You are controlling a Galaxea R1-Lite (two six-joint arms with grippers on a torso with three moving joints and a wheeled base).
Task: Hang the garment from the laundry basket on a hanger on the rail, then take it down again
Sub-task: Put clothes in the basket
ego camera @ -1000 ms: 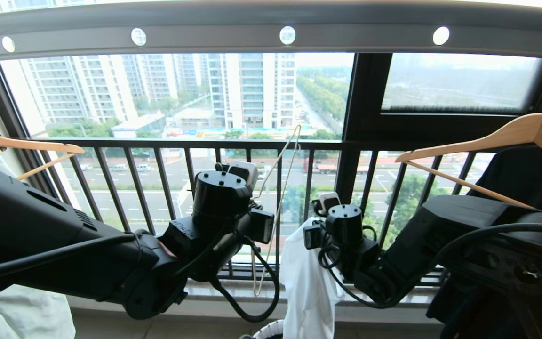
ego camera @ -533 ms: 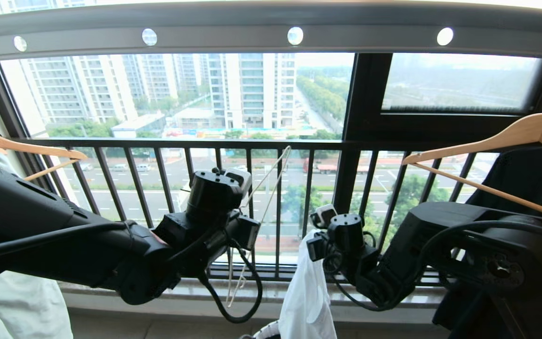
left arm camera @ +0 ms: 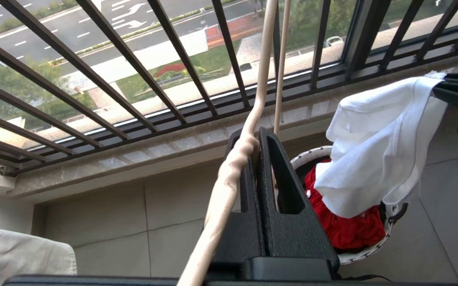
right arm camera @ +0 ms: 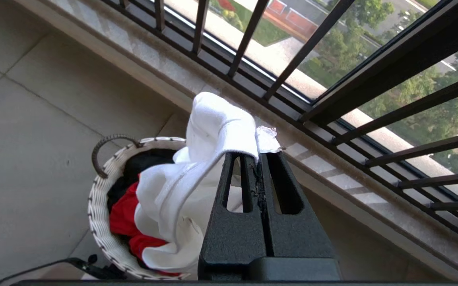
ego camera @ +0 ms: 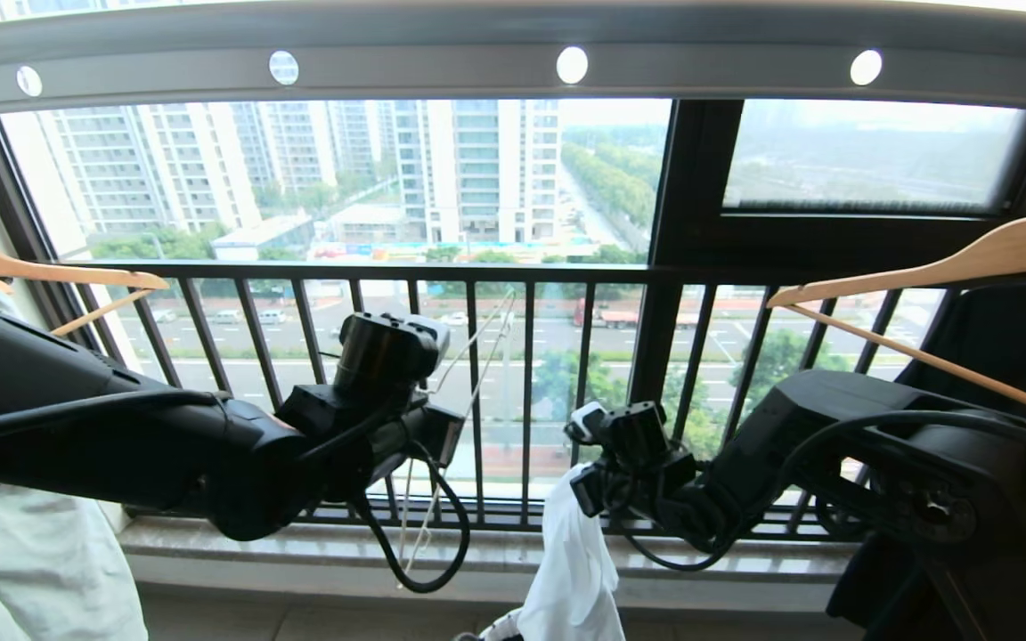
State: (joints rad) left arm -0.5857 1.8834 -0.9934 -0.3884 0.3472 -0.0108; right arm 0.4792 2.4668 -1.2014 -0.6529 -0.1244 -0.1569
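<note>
The hanger [left arm camera: 270, 51] stands nearly upright in front of the window bars [ego camera: 531, 392], its thin wires running up and down and leaning a little to the right at the top. The left gripper [left arm camera: 257, 137] has its two fingers pressed together on the twisted neck of the hanger, with the wires rising past the fingertips and the thicker stem running back beside the left finger.

The T-shirt [ego camera: 571, 570] hangs long and limp, its length pointing down toward the basket [right arm camera: 101, 206] on the floor. The right gripper [right arm camera: 257, 155] is pinched closed on a fold at the top of the T-shirt; the cloth bunches just beyond the fingertips and drapes down on the side toward the basket, where a red garment [left arm camera: 344, 228] lies (a dark one shows beside it).

The rail [ego camera: 513, 53] runs across the top, with wooden hangers [ego camera: 940, 267] at far left and far right.

Compared with a second ago, both grippers sit lower, the hanger has shifted left and down, and the T-shirt's top hangs lower.
</note>
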